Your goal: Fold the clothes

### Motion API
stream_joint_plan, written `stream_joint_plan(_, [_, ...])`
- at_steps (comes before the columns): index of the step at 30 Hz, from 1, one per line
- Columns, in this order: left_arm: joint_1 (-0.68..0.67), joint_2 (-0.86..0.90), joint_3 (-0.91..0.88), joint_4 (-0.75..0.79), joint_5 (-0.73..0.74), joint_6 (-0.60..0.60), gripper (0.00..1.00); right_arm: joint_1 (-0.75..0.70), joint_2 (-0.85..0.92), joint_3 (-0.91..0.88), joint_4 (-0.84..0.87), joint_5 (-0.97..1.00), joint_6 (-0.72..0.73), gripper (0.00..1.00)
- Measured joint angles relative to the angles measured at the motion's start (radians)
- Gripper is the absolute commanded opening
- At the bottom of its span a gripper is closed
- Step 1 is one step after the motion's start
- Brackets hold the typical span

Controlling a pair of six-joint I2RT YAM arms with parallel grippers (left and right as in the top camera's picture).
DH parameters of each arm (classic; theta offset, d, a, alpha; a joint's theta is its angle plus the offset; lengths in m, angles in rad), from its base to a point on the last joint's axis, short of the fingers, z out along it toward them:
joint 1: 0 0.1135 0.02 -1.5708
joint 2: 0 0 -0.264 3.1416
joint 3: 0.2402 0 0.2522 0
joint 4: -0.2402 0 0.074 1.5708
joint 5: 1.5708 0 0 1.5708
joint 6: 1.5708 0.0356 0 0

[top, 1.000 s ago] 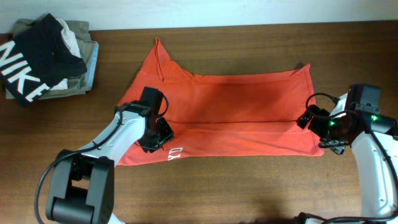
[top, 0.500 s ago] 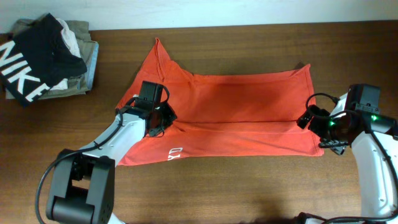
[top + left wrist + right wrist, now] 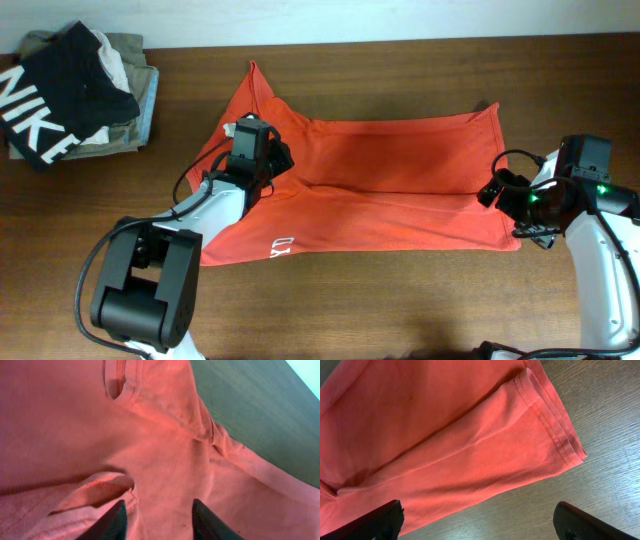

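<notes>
The red-orange T-shirt (image 3: 400, 170) lies spread across the middle of the table, its near half doubled over along a long crease. Small white lettering (image 3: 280, 244) shows near its front-left edge. My left gripper (image 3: 262, 160) is open and sits low over the shirt's left part, near the collar. In the left wrist view the left gripper's fingers (image 3: 160, 522) are apart over the shirt (image 3: 165, 455), with a raised sleeve fold (image 3: 95, 492) beside the left finger and the collar (image 3: 117, 380) beyond. My right gripper (image 3: 497, 190) is wide open at the shirt's right hem (image 3: 555, 435), over bare wood (image 3: 520, 510).
A black garment with white NIKE letters (image 3: 50, 95) lies on a pile of khaki folded garments (image 3: 130, 60) at the far left corner. The brown wooden table (image 3: 400, 300) shows all round the shirt. A pale wall runs along the far edge.
My left gripper has moved away from the shirt's front-left edge toward the collar, and the cloth there has shifted slightly with it. The right arm has not moved.
</notes>
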Motion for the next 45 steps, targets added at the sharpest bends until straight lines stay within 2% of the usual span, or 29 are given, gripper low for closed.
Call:
stream_joint_plan(2, [0.000, 0.000, 0.003, 0.025, -0.003, 0.110, 0.99, 0.000, 0.000, 0.000, -0.007, 0.000, 0.000, 0.99])
stream_joint_plan(3, [0.004, 0.000, 0.014, -0.021, -0.003, 0.153, 0.99, 0.000, 0.000, 0.000, -0.008, 0.000, 0.000, 0.99])
stream_joint_plan(5, [0.031, -0.026, 0.076, -0.289, -0.002, 0.215, 0.99, 0.000, 0.000, 0.000, -0.010, 0.000, -0.002, 0.99])
stream_joint_plan(6, [0.058, -0.098, 0.128, -0.591, -0.002, 0.210, 0.99, 0.000, 0.001, 0.002, -0.010, 0.003, -0.005, 0.99])
stream_joint_plan(7, [0.083, -0.177, 0.148, -0.694, -0.003, 0.203, 0.99, 0.000, 0.001, 0.002, -0.007, 0.004, -0.005, 0.99])
stream_joint_plan(9, [0.096, -0.259, 0.181, -0.769, -0.007, 0.196, 0.99, 0.000, 0.002, 0.002, -0.006, 0.004, -0.006, 0.99])
stream_joint_plan(11, [0.094, -0.256, 0.180, -0.802, -0.009, 0.196, 0.99, 0.000, 0.002, 0.002, -0.014, 0.004, -0.013, 0.99])
stream_joint_plan(13, [0.094, -0.256, 0.183, -0.917, -0.037, 0.170, 0.99, 0.000, 0.002, 0.002, -0.020, 0.004, -0.027, 0.99])
stream_joint_plan(16, [0.162, -0.254, 0.164, -0.952, -0.093, 0.116, 0.98, 0.000, 0.002, 0.002, -0.017, 0.004, -0.030, 0.99])
stream_joint_plan(17, [0.187, -0.251, 0.153, -0.950, -0.101, 0.108, 0.95, 0.000, 0.002, 0.002, -0.017, 0.004, -0.031, 0.99])
stream_joint_plan(18, [0.207, -0.226, 0.145, -0.929, -0.100, 0.101, 0.90, 0.000, 0.004, 0.002, -0.018, 0.004, -0.031, 0.99])
stream_joint_plan(20, [0.219, -0.167, 0.140, -0.882, -0.069, 0.096, 0.89, 0.000, 0.015, 0.002, -0.020, 0.004, -0.031, 0.99])
stream_joint_plan(22, [0.220, -0.072, 0.137, -0.801, -0.016, 0.094, 0.83, 0.000, 0.019, 0.002, -0.025, 0.004, -0.031, 0.99])
stream_joint_plan(25, [0.220, -0.035, 0.133, -0.740, 0.023, 0.093, 0.63, 0.000, 0.029, 0.002, -0.025, 0.004, -0.032, 0.99])
stream_joint_plan(26, [0.223, -0.035, 0.132, -0.710, 0.029, 0.094, 0.39, 0.000, 0.032, 0.002, -0.024, 0.004, -0.033, 0.99])
stream_joint_plan(28, [0.227, -0.035, 0.132, -0.681, 0.027, 0.094, 0.10, 0.000, 0.042, 0.002, -0.025, 0.004, -0.033, 0.99])
stream_joint_plan(29, [0.227, -0.035, 0.132, -0.665, 0.019, 0.093, 0.01, 0.000, 0.043, 0.002, -0.025, 0.004, -0.033, 0.99])
stream_joint_plan(32, [0.227, -0.035, 0.129, -0.587, -0.034, 0.102, 0.01, 0.000, 0.044, 0.002, -0.024, 0.004, -0.034, 0.99])
stream_joint_plan(34, [0.227, -0.035, 0.125, -0.457, -0.078, 0.103, 0.04, 0.000, 0.045, 0.002, -0.025, 0.004, -0.034, 0.98])
stream_joint_plan(35, [0.229, -0.035, 0.126, -0.412, -0.102, 0.105, 0.61, 0.000, 0.045, 0.002, -0.025, 0.004, -0.034, 0.99])
stream_joint_plan(36, [0.232, -0.035, 0.123, -0.371, -0.116, 0.108, 0.78, 0.000, 0.045, 0.002, -0.026, 0.004, -0.034, 0.99])
stream_joint_plan(37, [0.232, -0.035, 0.124, -0.315, -0.129, 0.116, 0.79, 0.000, 0.045, 0.002, -0.024, 0.004, -0.033, 0.99])
stream_joint_plan(38, [0.232, -0.035, 0.124, -0.287, -0.135, 0.121, 0.92, 0.000, 0.045, 0.002, -0.024, 0.004, -0.034, 0.99])
stream_joint_plan(39, [0.232, -0.035, 0.123, -0.248, -0.143, 0.141, 0.99, 0.000, 0.045, 0.002, -0.024, 0.004, -0.033, 0.99])
stream_joint_plan(42, [0.233, -0.035, 0.147, -0.198, -0.165, 0.253, 0.99, 0.000, 0.046, 0.002, -0.029, 0.004, -0.034, 0.99])
stream_joint_plan(45, [0.235, -0.107, 0.198, -0.470, -0.143, 0.288, 0.99, 0.000, 0.046, 0.002, -0.062, 0.004, -0.034, 0.98])
